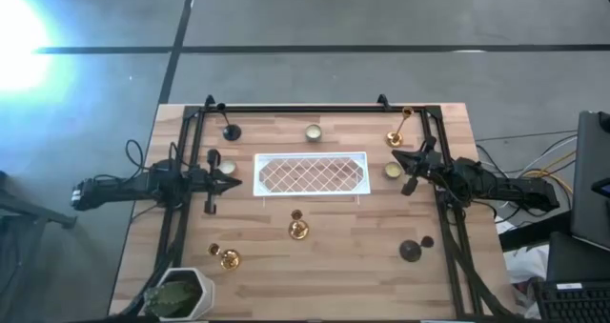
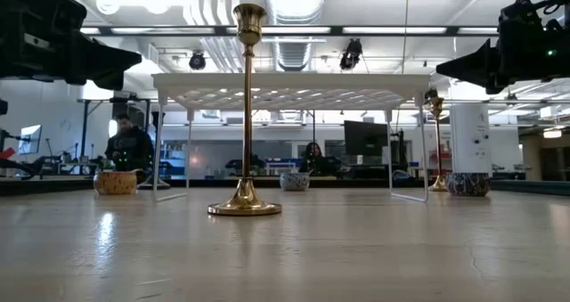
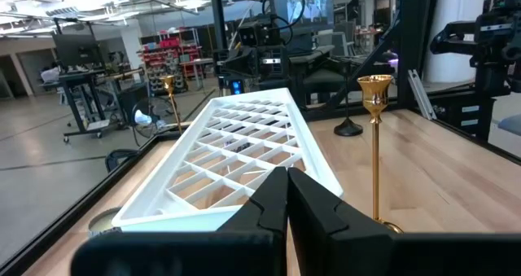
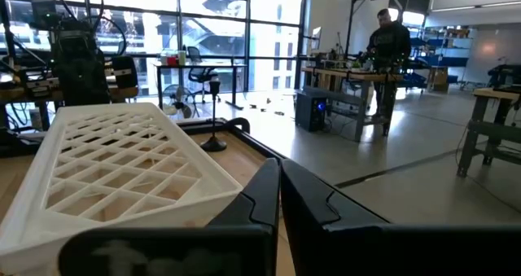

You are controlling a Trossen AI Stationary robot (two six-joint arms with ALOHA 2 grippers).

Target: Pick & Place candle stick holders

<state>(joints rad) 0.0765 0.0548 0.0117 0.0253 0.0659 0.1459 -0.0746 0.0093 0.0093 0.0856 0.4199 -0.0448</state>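
A white lattice tray (image 1: 310, 175) stands on thin legs at the table's middle. Gold holders stand upright on their round bases: one near the front of the tray (image 1: 298, 229) (image 2: 247, 115) (image 3: 375, 146), one at the near left (image 1: 228, 258), one at the far right (image 1: 400, 129) (image 3: 169, 97). Black holders stand at the far left (image 1: 232, 131) (image 4: 214, 117) and the near right (image 1: 410, 251) (image 3: 350, 128). My left gripper (image 1: 237, 182) (image 3: 286, 196) is shut and empty, level, just left of the tray. My right gripper (image 1: 404, 169) (image 4: 279, 193) is shut and empty, just right of the tray.
Pale tealight candles sit at the far middle (image 1: 313, 131), by the tray's right end (image 1: 393, 171) and by the left gripper (image 1: 227, 167). A potted plant (image 1: 181, 292) stands at the near left corner. A dark frame (image 1: 305, 108) rims the table. People show in the room beyond.
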